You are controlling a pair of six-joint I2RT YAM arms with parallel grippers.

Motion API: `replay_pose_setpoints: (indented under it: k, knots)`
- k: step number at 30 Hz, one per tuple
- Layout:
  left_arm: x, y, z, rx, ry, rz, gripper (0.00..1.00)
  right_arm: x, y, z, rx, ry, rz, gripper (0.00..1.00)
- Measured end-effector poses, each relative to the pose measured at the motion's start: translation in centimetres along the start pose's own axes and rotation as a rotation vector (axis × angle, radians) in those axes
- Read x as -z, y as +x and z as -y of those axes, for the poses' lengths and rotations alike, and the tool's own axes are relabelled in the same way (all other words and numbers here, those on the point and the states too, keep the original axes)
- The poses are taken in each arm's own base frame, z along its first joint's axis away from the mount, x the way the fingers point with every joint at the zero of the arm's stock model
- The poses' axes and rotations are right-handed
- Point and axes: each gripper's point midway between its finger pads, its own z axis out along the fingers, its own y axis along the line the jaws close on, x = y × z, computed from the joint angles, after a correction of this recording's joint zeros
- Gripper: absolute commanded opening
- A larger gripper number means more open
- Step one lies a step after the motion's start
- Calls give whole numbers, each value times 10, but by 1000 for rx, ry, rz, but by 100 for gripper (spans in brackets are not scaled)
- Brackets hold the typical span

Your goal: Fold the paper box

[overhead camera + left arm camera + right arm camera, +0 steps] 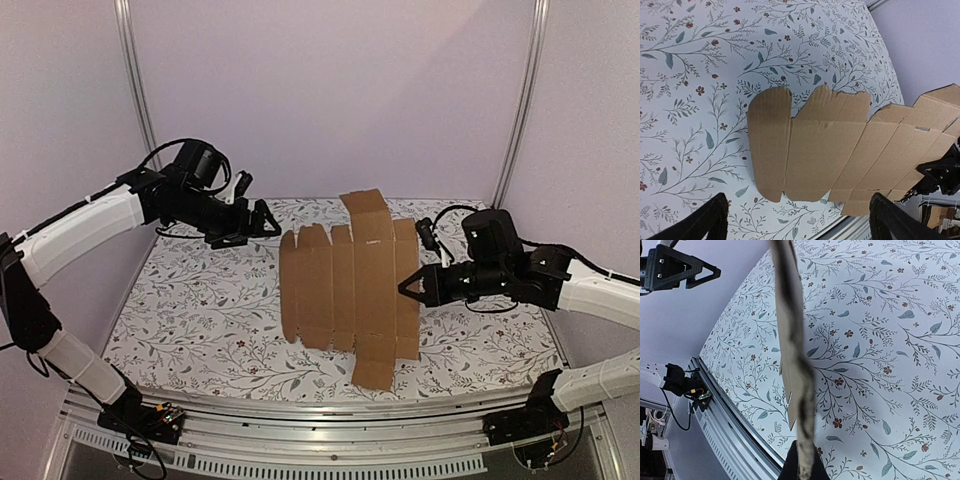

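Above the tablecloth point(200, 320), brown creased paper box point(350, 285); unfolded, flaps out.

**Cardboard sheet at centre frame, one tool on each side**

In the top view the paper box point(349, 283) is an unfolded sheet standing at the middle of the frame, over the counter point(200, 320), with one flap reaching toward the upper edge and another toward the lower edge. The right tool point(408, 287) sits at the sheet's right edge, clamped on it. The left tool point(268, 222) hangs in the upper left of the frame, just beside the sheet's upper left corner and apart from it. Both arm bases stand along the bottom edge of the frame.
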Motion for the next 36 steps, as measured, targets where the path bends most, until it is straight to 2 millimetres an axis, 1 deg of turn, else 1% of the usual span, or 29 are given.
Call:
replay_pose_setpoints:
  k: [2,5,8,11,15,19,23,25,28,31,33,36]
  knots:
    - [3,0,1,-3,2,6,97,6,-9,-4,0,1,25,0]
    - [16,-4,7,-13,18,36,98,16,-22,-12,1,6,42,0]
    - [29,-7,14,-31,39,65,99,32,-40,-29,40,-11,51,0]
    - [40,-16,26,-73,67,87,99,50,-58,-51,114,-45,45,0]
    - [62,-31,47,-164,115,127,99,63,-65,-70,204,-76,-18,0]
    - [81,-37,62,-266,152,152,99,64,-59,-79,265,-93,-139,0]
    - [97,-28,74,-351,209,147,99,62,-44,-80,275,-106,-271,0]
    - [105,-21,82,-396,242,144,99,58,-35,-81,263,-121,-347,0]
    - [112,-14,92,-452,280,144,98,43,-23,-79,236,-135,-452,0]
    - [112,-8,98,-497,295,139,98,23,-9,-71,195,-127,-563,0]
    - [108,-6,98,-519,285,135,97,14,-2,-67,176,-119,-618,0]
    - [98,-3,94,-541,261,121,97,0,-1,-63,174,-114,-655,0]
